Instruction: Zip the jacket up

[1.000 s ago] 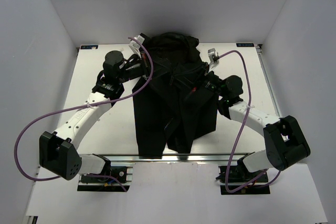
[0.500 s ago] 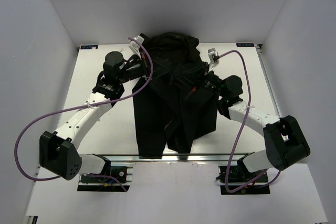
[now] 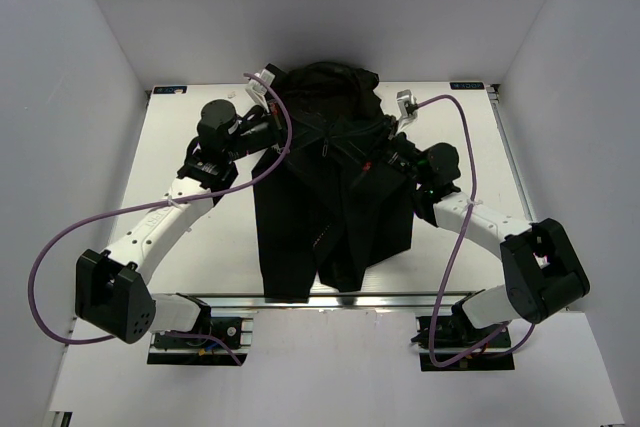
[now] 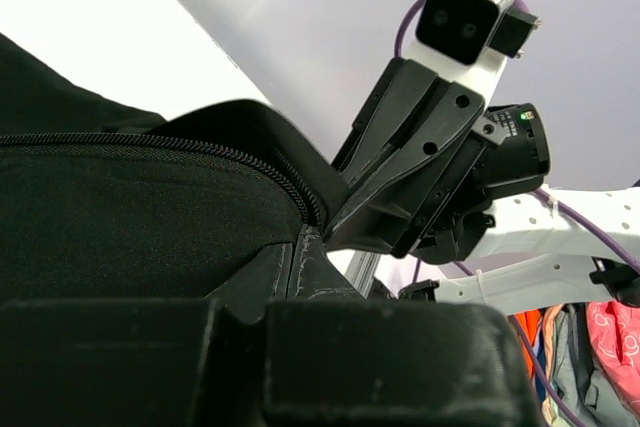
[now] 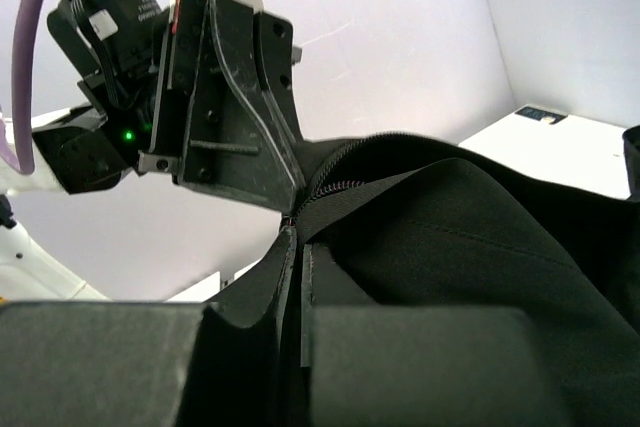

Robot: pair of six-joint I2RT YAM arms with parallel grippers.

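Observation:
The black jacket point(image 3: 330, 209) hangs bunched in the middle of the table, lifted at its top between both grippers. My left gripper point(image 3: 297, 133) is shut on the jacket's edge from the left. In the left wrist view the gripper point(image 4: 301, 245) pinches fabric point(image 4: 130, 217) just below the zipper teeth point(image 4: 150, 142). My right gripper point(image 3: 368, 147) is shut on the jacket from the right. In the right wrist view this gripper point(image 5: 300, 242) clamps the zipper tape point(image 5: 345, 187) of the jacket point(image 5: 470, 237). The two grippers nearly touch tip to tip. The slider is hidden in the wrist views.
The white table point(image 3: 200, 247) has grey walls on three sides and a metal rail point(image 3: 400, 299) along its front edge, where the jacket's hem hangs. Purple cables point(image 3: 50, 247) loop off both arms. Coloured cloth point(image 4: 605, 347) lies outside the work area.
The right gripper has shifted slightly, a little up and to the left, still holding the jacket. The jacket's top is drawn a bit tighter between them.

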